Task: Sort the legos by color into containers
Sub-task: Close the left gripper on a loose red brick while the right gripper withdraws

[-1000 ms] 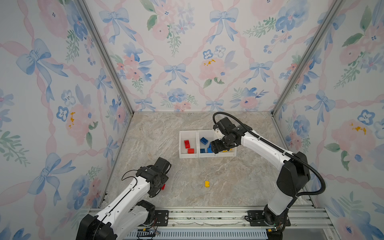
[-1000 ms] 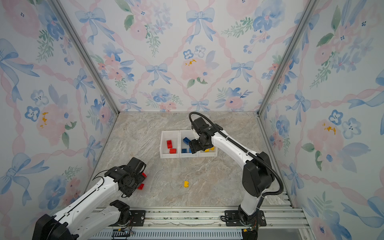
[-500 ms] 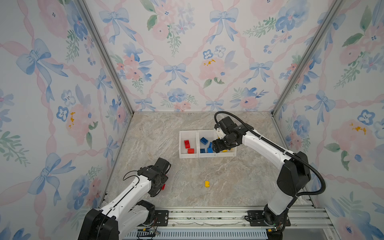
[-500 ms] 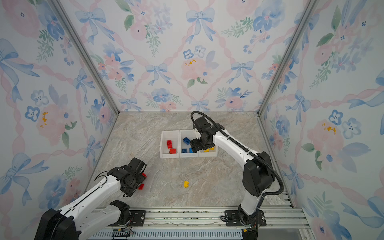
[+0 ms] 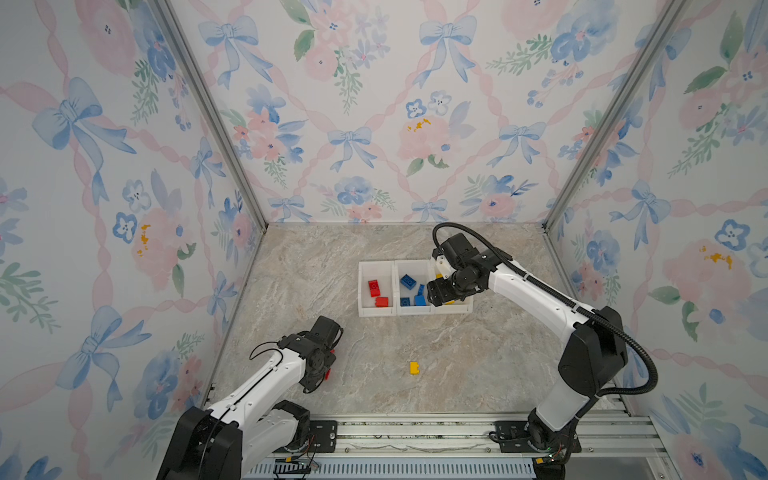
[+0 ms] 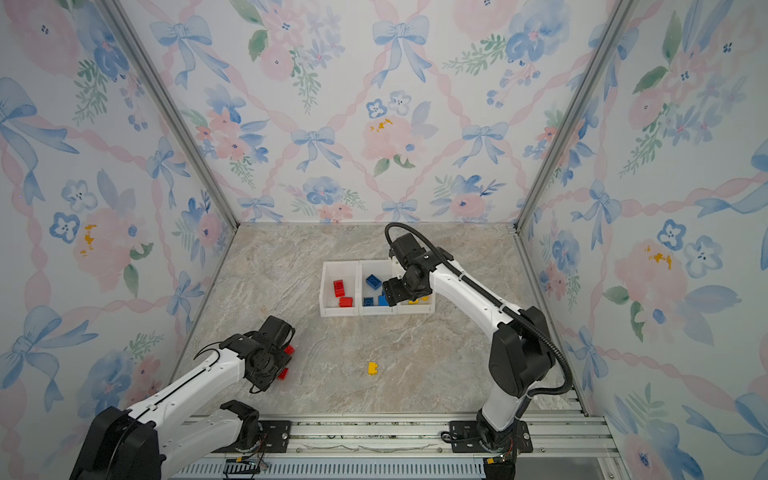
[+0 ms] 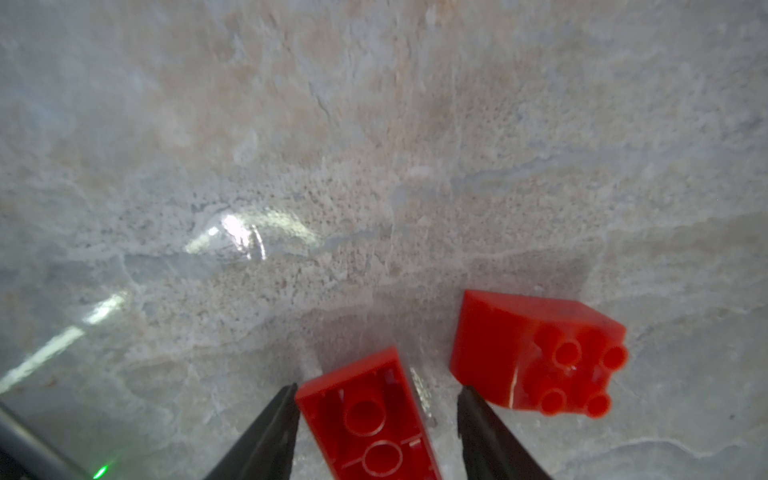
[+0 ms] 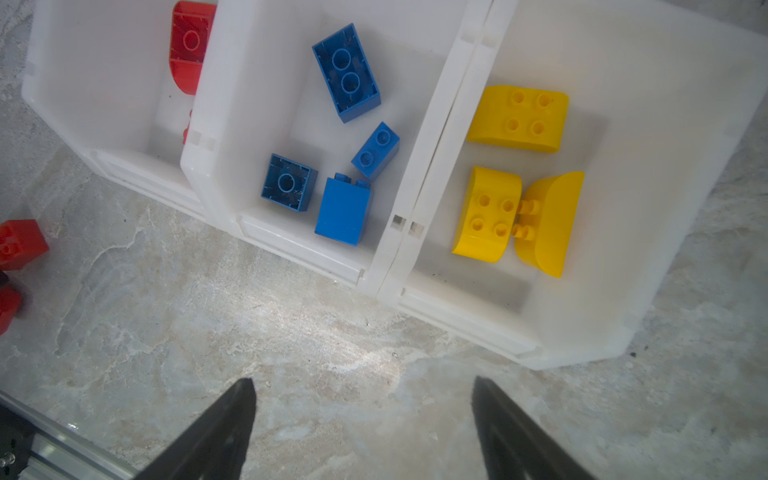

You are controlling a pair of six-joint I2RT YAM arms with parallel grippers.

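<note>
Looking down in a top view, we find the containers [image 5: 415, 311]: two red legos [image 5: 374, 287] in the left bin [image 5: 365, 274], a yellow brick [image 5: 414, 368] loose outside. Left wrist view: our left gripper [image 7: 378, 387] straddles an upturned red brick [image 7: 370, 419], jaws unclamped. Right wrist view: our right gripper [image 8: 362, 380] gapes empty; four blue bricks [image 8: 345, 72] occupy the middle bin [image 8: 299, 249], three yellow bricks [image 8: 517, 118] the end one.

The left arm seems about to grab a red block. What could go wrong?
The upside-down red brick lies askew between the open fingers of the left tool, so it may twist or slip as they close. The second red brick sits close beside one finger and could get knocked away. The right tool hangs at the containers, possibly blocking the drop-off.
</note>
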